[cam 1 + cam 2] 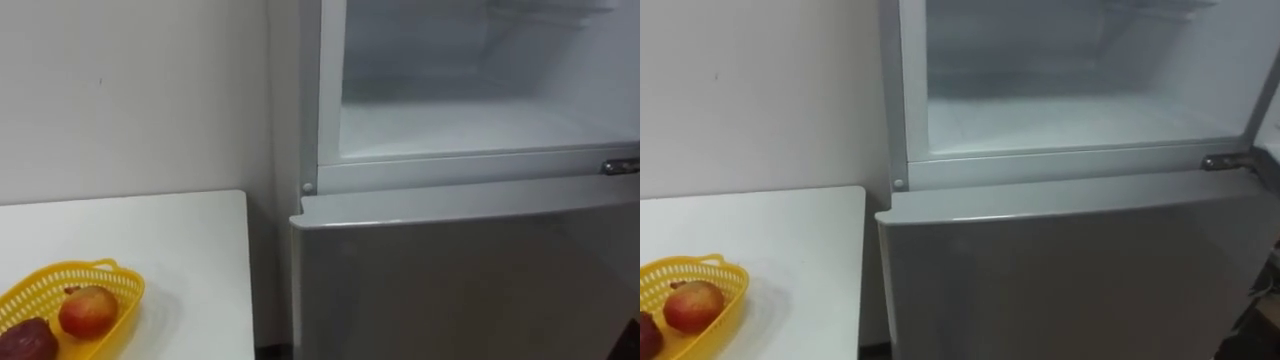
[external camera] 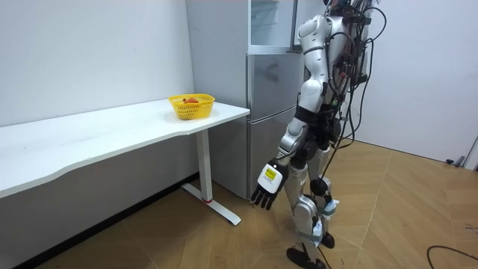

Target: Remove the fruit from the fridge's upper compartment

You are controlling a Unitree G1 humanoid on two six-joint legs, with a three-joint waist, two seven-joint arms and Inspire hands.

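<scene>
While the robot stands upright on the wooden floor (image 2: 403,194) close before the fridge (image 2: 220,90), turned toward its front, its left hand (image 2: 267,183) hangs low at its side, on the side nearer the room camera. The fingers (image 2: 259,200) are loosely relaxed, point down and hold nothing. Seen from the head, the upper compartment (image 1: 470,120) stands open, with white inner walls and a pale shelf floor behind a grey frame. A small metal hinge bracket (image 1: 620,166) sits at the right end of that frame. Just below it the grey lower door (image 1: 460,290) is closed. To the robot's left a white desk (image 1: 150,240) stands against the pale wall (image 1: 130,90), just beside the fridge with a narrow gap between them. On the desk, near its fridge end, sits a yellow mesh basket (image 1: 105,269). In it lie a red and yellow apple (image 1: 88,311) and, touching it on its left, a darker red fruit (image 1: 28,340) whose kind I cannot tell
</scene>
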